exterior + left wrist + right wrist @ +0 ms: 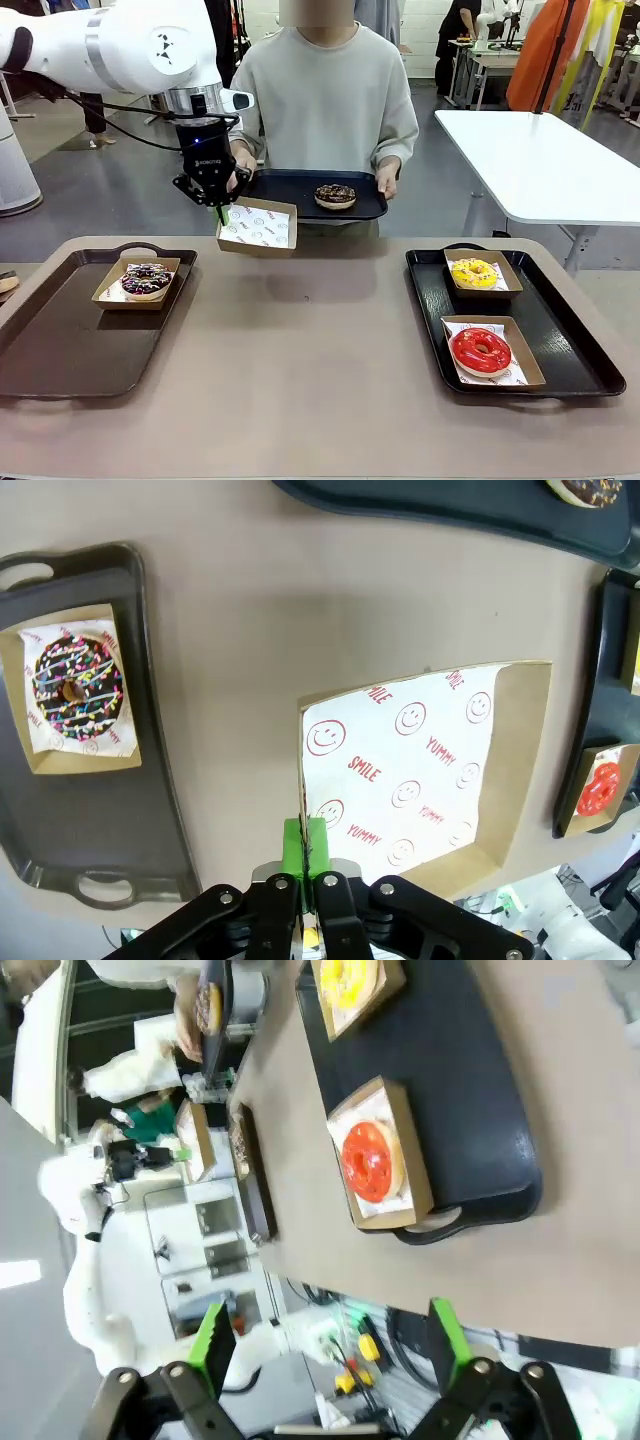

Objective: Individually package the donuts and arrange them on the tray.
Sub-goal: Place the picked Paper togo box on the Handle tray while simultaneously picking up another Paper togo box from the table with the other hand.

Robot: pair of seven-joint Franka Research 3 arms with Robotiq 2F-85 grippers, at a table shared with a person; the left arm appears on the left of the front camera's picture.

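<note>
The left gripper [309,865] pinches the left wall of a paper box [425,780], and in the left wrist view its green pads [294,852] cover that strip of rim. Up and to the right of the pincer, the picture's edge cuts the chocolate donut [590,490] and the person's tray [450,508]. Farther right, the red donut [600,787] shows partly behind a box wall. In the front view, the pincer hides part of the person's hand [240,165].
</note>
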